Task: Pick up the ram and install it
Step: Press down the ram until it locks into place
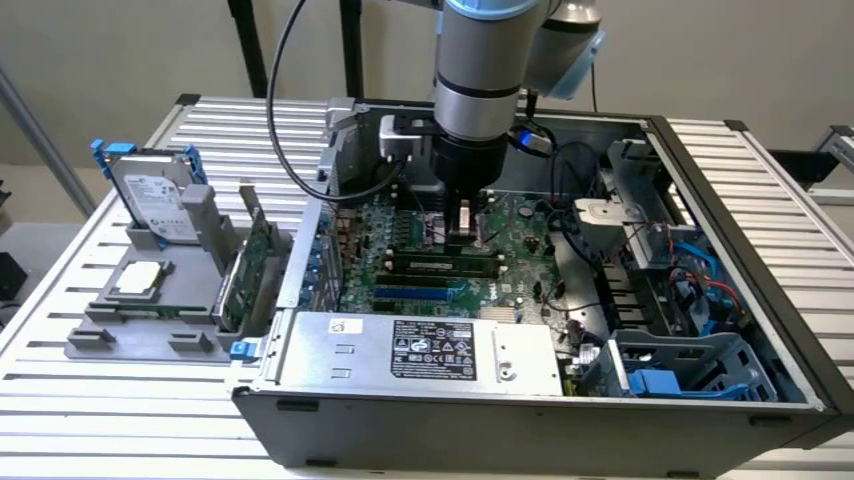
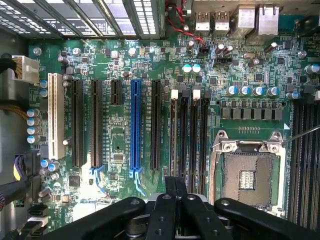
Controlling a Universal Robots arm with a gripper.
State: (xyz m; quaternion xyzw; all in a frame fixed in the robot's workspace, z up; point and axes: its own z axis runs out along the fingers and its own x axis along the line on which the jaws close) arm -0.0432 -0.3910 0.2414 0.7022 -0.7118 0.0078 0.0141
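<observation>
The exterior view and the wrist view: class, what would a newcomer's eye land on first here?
The grey robot arm plunges into the open black computer case, its gripper low over the green motherboard. In the wrist view, a long blue expansion slot stands out among black slots, beside the empty silver processor socket.

My gripper (image 2: 176, 187) is matt black plastic, the motherboard (image 2: 150, 75) below me looks glossy green with shiny metal capacitor tops, and the computer case (image 1: 534, 420) is dull grey metal on a ribbed metal table (image 1: 120, 410)

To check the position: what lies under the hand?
The green motherboard, with dark memory slots and an empty processor socket. The hand covers the part directly beneath it.
</observation>
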